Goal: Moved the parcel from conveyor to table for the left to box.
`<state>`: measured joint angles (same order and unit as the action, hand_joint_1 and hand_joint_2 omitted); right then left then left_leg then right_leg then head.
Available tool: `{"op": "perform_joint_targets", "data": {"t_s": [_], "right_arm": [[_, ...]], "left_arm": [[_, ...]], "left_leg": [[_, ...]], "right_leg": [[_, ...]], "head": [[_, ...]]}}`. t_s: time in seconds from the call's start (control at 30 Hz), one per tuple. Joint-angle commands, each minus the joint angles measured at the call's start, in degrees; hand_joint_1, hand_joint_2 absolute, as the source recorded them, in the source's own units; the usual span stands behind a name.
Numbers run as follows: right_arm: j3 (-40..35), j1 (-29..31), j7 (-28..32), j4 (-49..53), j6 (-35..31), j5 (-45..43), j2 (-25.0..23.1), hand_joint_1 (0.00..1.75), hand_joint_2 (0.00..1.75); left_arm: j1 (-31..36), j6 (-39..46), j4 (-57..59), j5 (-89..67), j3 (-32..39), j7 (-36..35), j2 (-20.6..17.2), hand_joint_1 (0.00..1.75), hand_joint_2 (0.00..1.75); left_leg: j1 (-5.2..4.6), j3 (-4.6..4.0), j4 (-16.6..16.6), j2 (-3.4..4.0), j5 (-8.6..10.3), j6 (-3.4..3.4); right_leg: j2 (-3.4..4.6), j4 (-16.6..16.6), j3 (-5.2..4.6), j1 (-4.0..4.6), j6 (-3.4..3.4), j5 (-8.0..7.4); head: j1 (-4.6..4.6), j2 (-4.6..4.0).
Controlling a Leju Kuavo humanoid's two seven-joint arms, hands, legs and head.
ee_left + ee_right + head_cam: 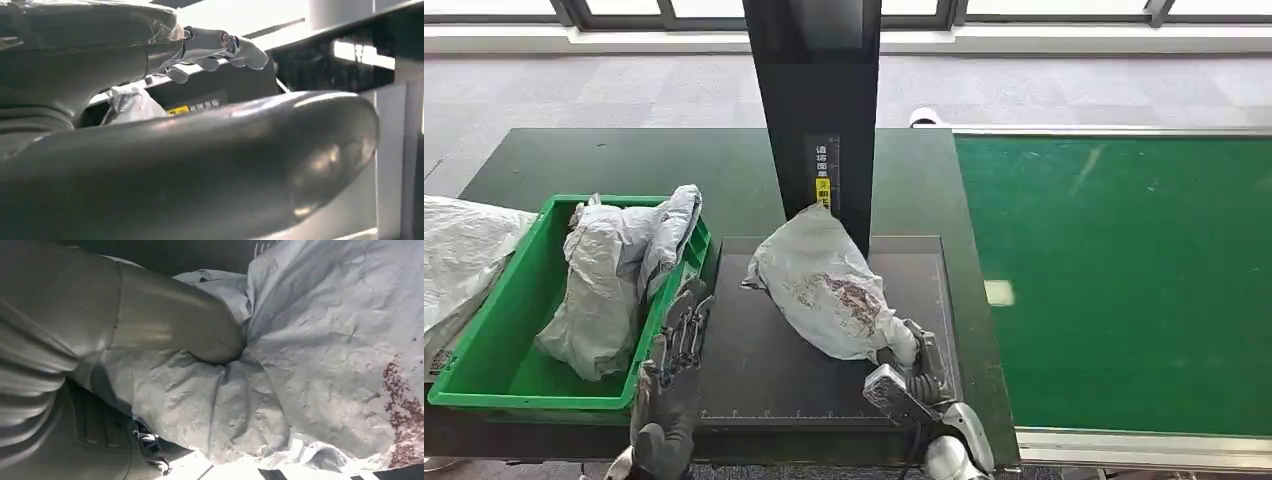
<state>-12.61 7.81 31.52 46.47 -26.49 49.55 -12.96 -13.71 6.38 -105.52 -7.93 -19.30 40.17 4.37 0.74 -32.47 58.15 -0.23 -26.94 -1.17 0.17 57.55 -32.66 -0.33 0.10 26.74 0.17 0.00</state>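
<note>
Lying at the far left, a loose grey bag (459, 262) touches the green bin (486, 385), which holds two more grey parcels (609, 285). Just beside the bin's near right corner hangs the left hand (676, 345), fingers apart, holding nothing. Over the dark scale platform (764, 375) is held the grey poly-mailer parcel (829, 285), its near end gripped by the right hand (912, 372). Green conveyor belt (1124, 280) stretches on the right.
</note>
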Motion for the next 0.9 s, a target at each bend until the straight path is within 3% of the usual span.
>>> {"op": "perform_joint_targets", "data": {"t_s": [0.03,0.13,0.17,0.2,0.27,0.3,0.37,0.4,0.43,0.47,0.5,0.9], "right_arm": [[2.1,-3.2,-0.4,7.0,3.6,1.1,1.1,1.68,1.75],[2.8,-5.0,0.0,9.7,4.9,2.1,0.7,1.71,1.75],[3.2,-5.6,0.3,10.7,5.5,2.2,0.5,1.64,1.75],[3.6,-6.1,0.3,11.7,5.6,2.3,0.4,1.43,1.75],[4.1,-6.9,1.4,13.3,7.6,1.6,0.4,1.45,1.75],[4.4,-7.1,1.4,13.7,7.7,1.8,0.3,1.29,1.75],[4.5,-7.2,1.4,13.9,7.8,1.8,0.2,1.29,1.75],[4.8,-7.4,1.4,14.3,7.8,1.9,0.2,1.15,1.75],[4.8,-7.4,1.4,14.3,7.8,1.9,0.2,1.15,1.75],[5.1,-7.5,1.4,14.6,7.8,1.9,0.1,0.72,1.75],[5.6,-7.6,1.2,15.0,7.7,1.8,0.0,0.00,1.75],[9.1,-9.6,0.5,20.1,8.0,3.1,-1.0,0.00,1.75]], "left_arm": [[3.8,-7.1,6.1,-1.5,7.4,-0.2,4.1,0.00,0.00],[4.9,-10.7,7.2,-1.9,9.0,-0.2,4.8,0.00,0.00],[5.3,-11.6,7.7,-2.1,9.3,-0.2,5.0,0.00,0.00],[5.7,-12.2,8.1,-2.2,9.5,-0.2,5.0,0.00,0.00],[6.5,-13.4,9.0,-2.0,9.7,-0.2,4.9,0.00,0.00],[7.0,-13.7,9.5,-2.0,9.7,-0.2,4.8,0.00,0.00],[7.2,-13.9,9.8,-1.9,9.7,-0.2,4.7,0.00,0.00],[7.7,-14.1,10.3,-1.9,9.8,-0.2,4.7,0.00,0.00],[7.7,-14.1,10.3,-1.9,9.8,-0.2,4.7,0.00,0.00],[7.8,-14.2,10.4,-1.8,9.7,-0.2,4.6,0.00,0.00],[7.8,-14.3,10.5,-1.8,9.5,-0.2,4.6,0.00,0.00],[9.5,-13.2,12.7,-3.3,9.8,-0.2,5.3,0.00,0.00]], "left_leg": [[-0.05,0.00,-0.1,-0.12,0.10,0.07],[-0.07,0.01,-0.1,-0.10,0.10,0.06],[-0.05,0.02,-0.1,-0.09,0.05,0.04],[-0.07,0.02,-0.1,-0.12,0.09,0.06],[-0.07,0.00,-0.1,-0.13,0.08,0.05],[-0.07,0.01,-0.2,-0.15,0.12,0.07],[-0.07,0.00,-0.1,-0.10,0.10,0.06],[-0.10,-0.01,-0.2,-0.10,0.13,0.07],[-0.06,0.01,-0.1,-0.08,0.08,0.06],[-0.08,0.00,-0.2,-0.08,0.12,0.07],[-0.07,-0.01,-0.2,-0.08,0.14,0.09],[-0.07,0.00,-0.1,-0.08,0.07,0.04]], "right_leg": [[-0.15,-0.1,0.04,-0.04,0.02,-0.05],[-0.14,-0.1,0.02,-0.06,0.01,-0.04],[-0.11,-0.1,0.03,-0.04,0.01,-0.01],[-0.15,-0.1,0.02,-0.05,0.01,-0.02],[-0.16,-0.1,0.01,-0.05,0.01,-0.01],[-0.19,-0.1,0.04,-0.05,0.02,-0.05],[-0.13,-0.1,0.00,-0.06,0.02,-0.04],[-0.14,-0.1,-0.01,-0.08,0.02,-0.06],[-0.10,-0.1,0.02,-0.04,0.01,-0.03],[-0.11,-0.1,0.00,-0.06,0.01,-0.07],[-0.12,-0.2,-0.01,-0.05,0.02,-0.10],[-0.10,0.0,-0.01,-0.06,0.00,-0.02]], "head": [[0.00,-0.02],[0.00,0.00],[0.00,0.00],[0.00,-0.02],[0.00,0.00],[0.00,0.00],[0.00,0.00],[0.00,0.00],[0.00,-0.02],[0.00,0.00],[0.00,0.00],[0.00,0.00]]}}
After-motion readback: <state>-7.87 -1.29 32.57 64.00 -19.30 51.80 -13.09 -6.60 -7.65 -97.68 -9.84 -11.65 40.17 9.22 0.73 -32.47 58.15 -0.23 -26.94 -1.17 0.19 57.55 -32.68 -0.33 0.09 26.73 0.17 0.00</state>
